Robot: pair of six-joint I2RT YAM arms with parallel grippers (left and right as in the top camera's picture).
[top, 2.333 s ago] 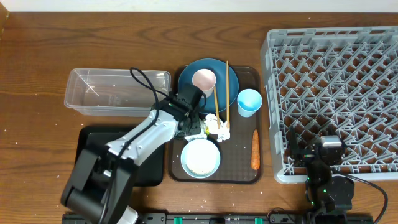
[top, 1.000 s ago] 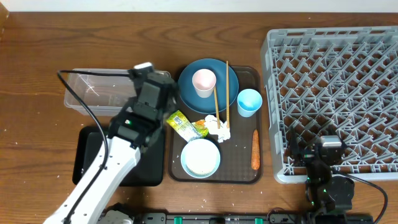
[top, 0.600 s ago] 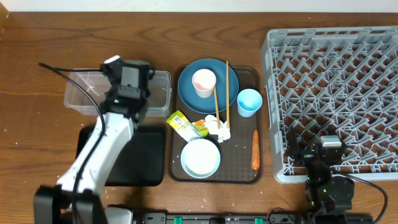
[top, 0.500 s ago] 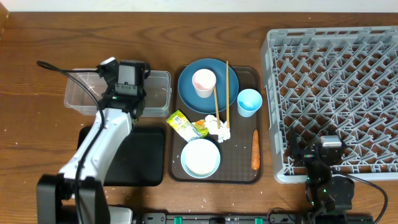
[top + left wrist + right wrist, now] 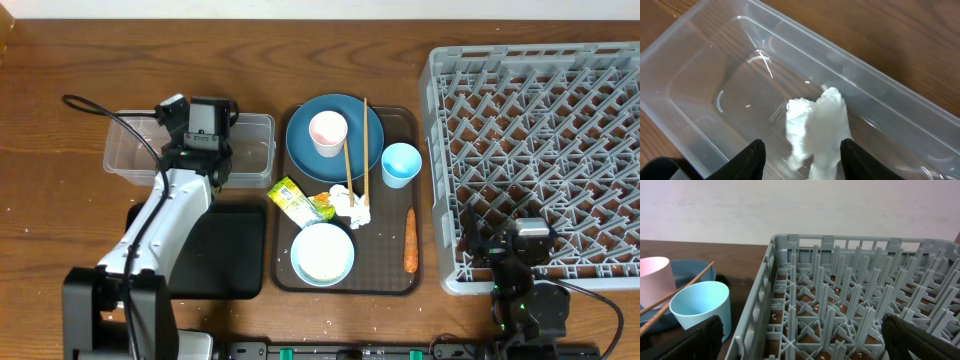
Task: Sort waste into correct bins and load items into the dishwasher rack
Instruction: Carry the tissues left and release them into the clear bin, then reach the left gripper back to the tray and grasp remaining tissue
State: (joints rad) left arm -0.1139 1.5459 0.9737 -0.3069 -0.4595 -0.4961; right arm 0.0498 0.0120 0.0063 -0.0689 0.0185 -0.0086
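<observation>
My left gripper [image 5: 202, 140] hangs over the clear tub [image 5: 140, 150]. Its jaws stand open [image 5: 802, 157], and a piece of crumpled white paper [image 5: 817, 125] lies in the tub [image 5: 700, 75] between and below them. On the brown serving tray [image 5: 385, 275] are the dark blue plate [image 5: 303, 140] with the pink cup [image 5: 328, 130], chopsticks [image 5: 365, 140], light blue cup [image 5: 400, 163], light blue bowl [image 5: 322, 253], yellow-green wrapper [image 5: 293, 200], more white paper [image 5: 350, 207] and the carrot [image 5: 410, 240]. My right gripper [image 5: 800, 340] is open over the grey rack's [image 5: 840, 280] front-left corner.
The black tray [image 5: 225, 265] lies in front of the tub, partly under my left arm. The rack [image 5: 540, 120] fills the right side of the table. In the right wrist view the light blue cup [image 5: 702, 305] and pink cup [image 5: 655, 280] stand left of the rack.
My left arm swung from the serving tray to over the clear tub. Its jaws opened there, and white paper now lies in the tub. The right arm has not moved.
</observation>
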